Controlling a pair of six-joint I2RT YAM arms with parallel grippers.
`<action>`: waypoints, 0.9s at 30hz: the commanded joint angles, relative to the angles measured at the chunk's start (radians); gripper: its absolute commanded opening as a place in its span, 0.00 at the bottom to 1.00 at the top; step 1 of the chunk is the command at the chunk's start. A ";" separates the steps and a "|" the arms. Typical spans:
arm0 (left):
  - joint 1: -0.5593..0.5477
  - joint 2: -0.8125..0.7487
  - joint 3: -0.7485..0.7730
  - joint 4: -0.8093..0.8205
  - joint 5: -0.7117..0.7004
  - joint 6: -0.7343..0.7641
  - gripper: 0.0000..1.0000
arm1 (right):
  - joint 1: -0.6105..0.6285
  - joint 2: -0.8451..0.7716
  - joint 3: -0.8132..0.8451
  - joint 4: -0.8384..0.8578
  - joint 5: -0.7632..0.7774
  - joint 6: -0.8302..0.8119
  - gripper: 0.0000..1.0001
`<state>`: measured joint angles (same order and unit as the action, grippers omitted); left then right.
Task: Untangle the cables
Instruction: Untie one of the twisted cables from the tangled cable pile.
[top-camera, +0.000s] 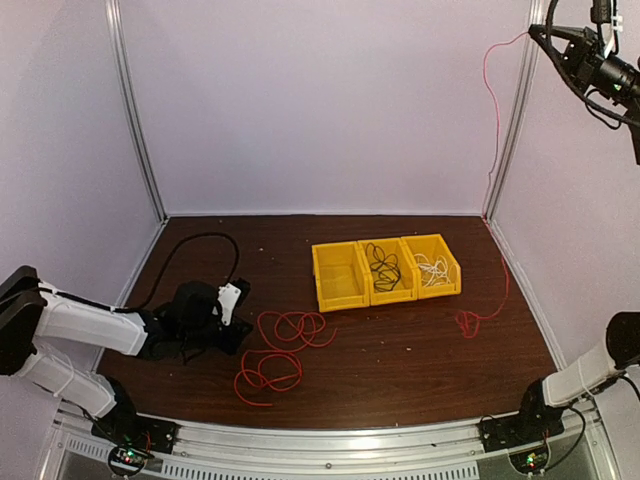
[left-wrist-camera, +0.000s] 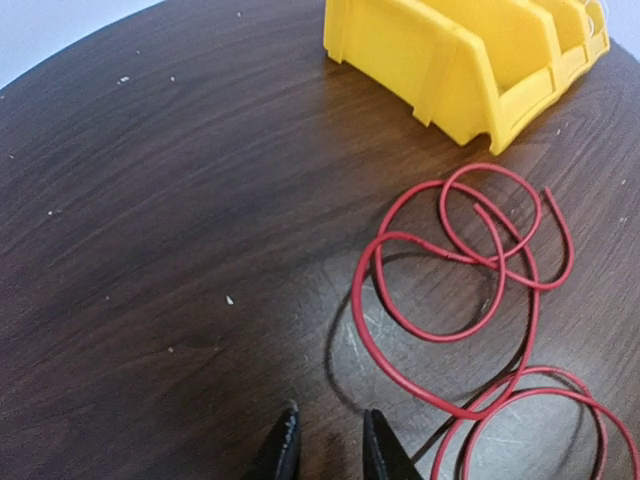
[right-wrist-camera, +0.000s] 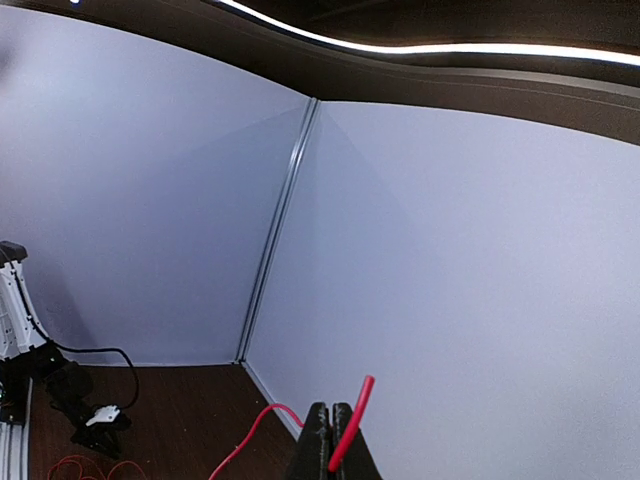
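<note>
A dark wood-grain bench (top-camera: 400, 370) fills the enclosure. Pale lilac walls (top-camera: 320, 100) rise behind and beside it, joined by aluminium corner posts (top-camera: 137, 110). A metal rail (top-camera: 330, 445) edges its near side.

Open tabletop (top-camera: 270, 250) left of yellow bins (top-camera: 385, 272); loops of red cable (top-camera: 290, 330) across front-centre.

Your left arm (top-camera: 85, 325) and right arm (top-camera: 585, 375) wear white shells over black joints. The left pincer (left-wrist-camera: 330, 450) ends in black tapered fingers (left-wrist-camera: 285, 450), and green lights glow at each base (top-camera: 128, 457).
</note>
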<state>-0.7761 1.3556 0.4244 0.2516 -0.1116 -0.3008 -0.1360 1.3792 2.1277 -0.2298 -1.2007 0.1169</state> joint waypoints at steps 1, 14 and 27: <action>-0.003 -0.122 -0.026 0.031 -0.017 0.012 0.25 | -0.010 -0.046 -0.117 -0.214 0.083 -0.207 0.00; -0.003 -0.092 0.112 0.319 0.225 0.095 0.45 | -0.008 -0.172 -0.324 -0.405 0.015 -0.369 0.00; -0.002 0.101 0.297 0.281 0.205 0.088 0.45 | 0.128 -0.051 -0.265 -0.314 -0.009 -0.267 0.00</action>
<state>-0.7761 1.4513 0.6930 0.5068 0.1089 -0.2008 -0.0734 1.2846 1.8442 -0.5488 -1.2346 -0.1467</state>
